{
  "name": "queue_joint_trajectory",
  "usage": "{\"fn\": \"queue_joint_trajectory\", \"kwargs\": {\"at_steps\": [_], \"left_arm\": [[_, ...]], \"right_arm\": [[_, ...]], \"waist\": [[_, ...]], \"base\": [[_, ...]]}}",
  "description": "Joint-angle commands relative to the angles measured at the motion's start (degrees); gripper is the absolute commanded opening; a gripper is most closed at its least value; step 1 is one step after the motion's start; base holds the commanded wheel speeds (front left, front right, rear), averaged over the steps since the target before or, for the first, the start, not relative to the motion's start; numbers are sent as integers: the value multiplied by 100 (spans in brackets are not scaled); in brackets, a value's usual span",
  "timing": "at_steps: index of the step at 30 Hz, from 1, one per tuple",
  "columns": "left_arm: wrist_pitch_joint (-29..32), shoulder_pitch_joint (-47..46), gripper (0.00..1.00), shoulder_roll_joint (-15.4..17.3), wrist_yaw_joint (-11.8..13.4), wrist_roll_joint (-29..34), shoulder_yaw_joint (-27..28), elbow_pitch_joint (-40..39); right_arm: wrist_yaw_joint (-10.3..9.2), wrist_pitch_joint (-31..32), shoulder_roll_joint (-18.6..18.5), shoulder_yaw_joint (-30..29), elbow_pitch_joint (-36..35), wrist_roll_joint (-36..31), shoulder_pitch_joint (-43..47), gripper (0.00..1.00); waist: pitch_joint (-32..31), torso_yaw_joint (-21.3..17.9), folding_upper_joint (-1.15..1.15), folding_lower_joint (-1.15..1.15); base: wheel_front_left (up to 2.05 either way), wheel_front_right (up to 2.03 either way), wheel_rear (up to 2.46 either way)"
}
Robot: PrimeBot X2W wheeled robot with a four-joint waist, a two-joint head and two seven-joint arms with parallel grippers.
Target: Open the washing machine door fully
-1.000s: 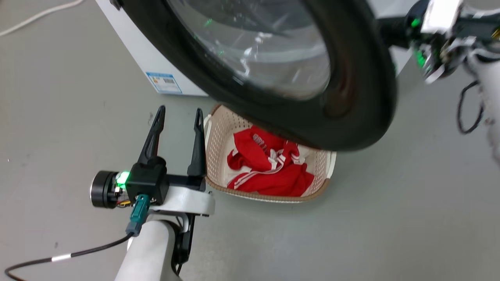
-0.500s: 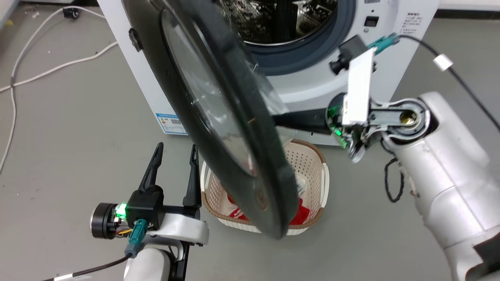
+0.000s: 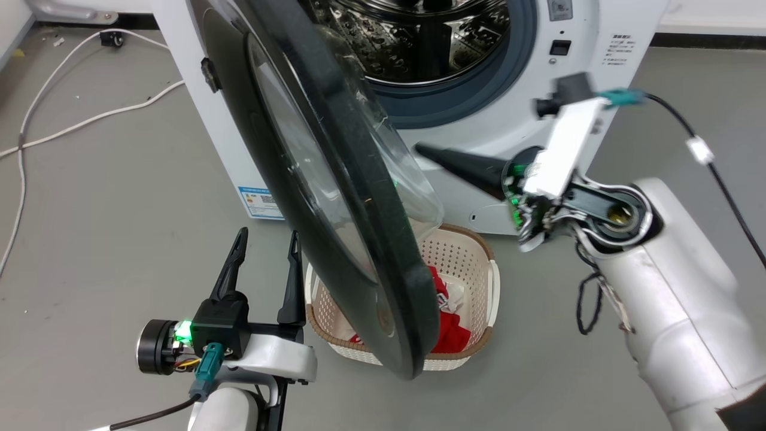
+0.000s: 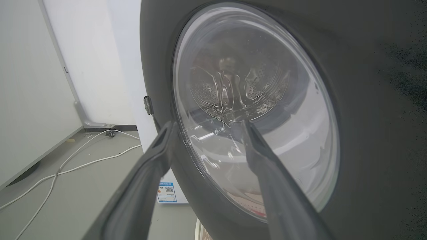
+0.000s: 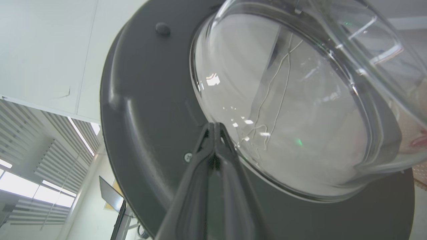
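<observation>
Grey floor [image 3: 90,239] is recorded under the white washing machine [image 3: 497,120], with a white cable [image 3: 90,117] lying off to one side. The washing machine door [image 3: 383,239] stands partly open, swung clear of the steel drum [image 3: 419,42], above a cream basket [image 3: 473,251] holding red cloth [image 3: 446,335]. The left gripper [image 3: 267,234] is held by the door's outer face, jaws spread and empty. The right gripper [image 5: 213,126] is moving quickly away from the inner face beside the glass bowl [image 5: 283,100], jaws pressed together; contact cannot be told.
</observation>
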Motion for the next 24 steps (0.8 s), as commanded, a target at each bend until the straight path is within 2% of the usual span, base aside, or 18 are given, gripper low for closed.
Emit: {"fn": "queue_joint_trajectory", "kwargs": {"at_steps": [1,4,10,11,13,14,16,21,24], "left_arm": [[-15,55,100,-5,17,36,27,-6],[-15,82,100,-4,-10,75,68,6],[-15,159,100,9,-38,130,187,1],[-15,177,100,9,-52,139,199,-3],[-15,228,100,13,-64,140,232,-3],[-15,243,100,15,-74,146,247,1],[-14,258,100,14,-91,158,272,7],[-15,359,100,15,-112,182,315,43],[-15,399,100,22,-131,194,343,42]], "right_arm": [[0,-383,-75,-159,-22,-82,196,0],[0,-1211,-166,-458,-129,-249,477,0],[0,-2431,-375,-1084,-636,-349,1376,0],[0,-2632,-408,-1163,-753,-399,1555,25],[0,-3087,-411,-1352,-1004,-478,1951,59],[0,-3294,-409,-1437,-1122,-516,2153,100],[0,-3766,-498,-1567,-1343,-758,2537,100],[0,-4906,-450,-1764,-1721,-1443,3501,100],[0,-5488,-488,-1834,-1773,-2164,3956,100]], "waist": [[-28,-41,0,1],[-62,-117,0,1],[-146,-263,0,1],[-157,-278,0,1],[-181,-306,0,1],[-196,-311,0,1],[-217,-324,0,1],[-321,-317,0,1],[-385,-316,0,1]], "base": [[0,0,0],[0,0,0],[0,0,0],[0,0,0],[0,0,0],[0,0,0],[0,0,0],[0,0,0],[0,0,0]]}}
